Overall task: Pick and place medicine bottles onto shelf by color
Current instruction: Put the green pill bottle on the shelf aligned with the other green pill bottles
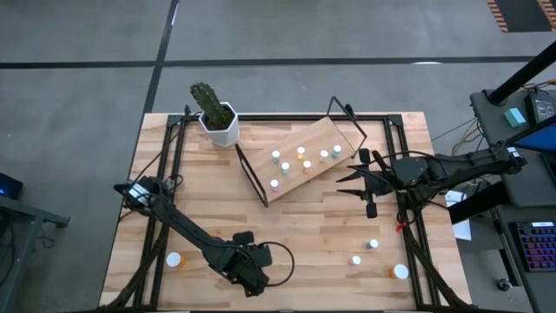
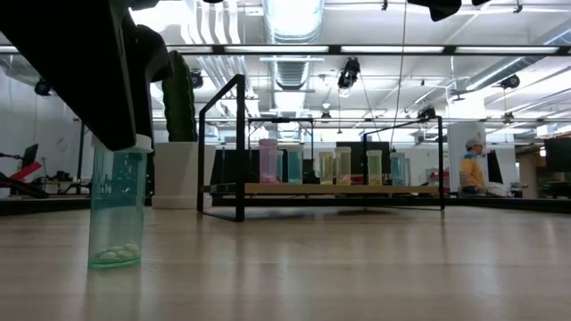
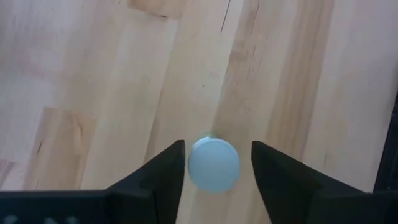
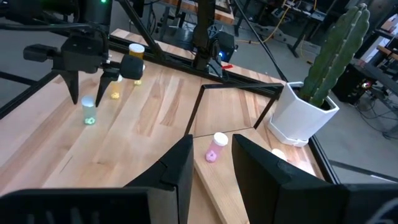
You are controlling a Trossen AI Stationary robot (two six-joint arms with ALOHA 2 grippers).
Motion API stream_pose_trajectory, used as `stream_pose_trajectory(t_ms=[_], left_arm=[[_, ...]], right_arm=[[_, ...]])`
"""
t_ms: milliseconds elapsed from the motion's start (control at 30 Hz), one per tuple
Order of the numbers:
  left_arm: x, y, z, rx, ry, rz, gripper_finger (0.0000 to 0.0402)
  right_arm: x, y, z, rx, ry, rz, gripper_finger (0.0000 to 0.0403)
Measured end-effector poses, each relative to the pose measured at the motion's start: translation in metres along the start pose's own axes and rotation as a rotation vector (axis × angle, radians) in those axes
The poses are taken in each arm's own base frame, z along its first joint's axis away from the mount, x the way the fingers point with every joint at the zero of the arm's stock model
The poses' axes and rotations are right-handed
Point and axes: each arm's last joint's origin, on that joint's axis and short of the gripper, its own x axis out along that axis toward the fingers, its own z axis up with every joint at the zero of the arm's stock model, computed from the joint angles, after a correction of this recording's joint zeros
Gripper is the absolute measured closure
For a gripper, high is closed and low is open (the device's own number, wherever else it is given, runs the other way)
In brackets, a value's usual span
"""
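I have my left gripper (image 3: 214, 163) straddling a small pale-green-capped plastic bottle (image 3: 213, 163) on the near tabletop, jaws not yet touching. It looks light, smooth and tippy; I'd pinch just below the cap.

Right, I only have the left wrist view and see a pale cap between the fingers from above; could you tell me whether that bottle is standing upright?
Observer: Yes. In the low view the pale green bottle stands upright on the table, with a few pills at its bottom.
Operator: Thank you. Where is the right gripper, please?
Observer: The right gripper hovers open off the right end of the shelf, holding nothing.
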Motion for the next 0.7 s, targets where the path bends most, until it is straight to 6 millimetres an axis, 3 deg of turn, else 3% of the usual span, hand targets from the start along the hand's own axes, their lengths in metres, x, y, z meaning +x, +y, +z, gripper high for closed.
stream_pose_trajectory(t_ms=[233,433,700], left_arm=[[-0.002,0.000,0.000,-0.002,0.001,-0.007,0.0309],[-0.007,-0.002,0.003,-0.008,0.010,-0.030,0.0311],[-0.049,0.004,0.046,-0.029,0.064,-0.124,0.0307]], right_arm=[[0.000,0.000,0.000,0.000,0.000,0.000,0.0303],[0.000,0.000,0.000,0.001,0.000,0.000,0.0303],[0.000,0.000,-0.001,0.013,0.007,0.001,0.0303]])
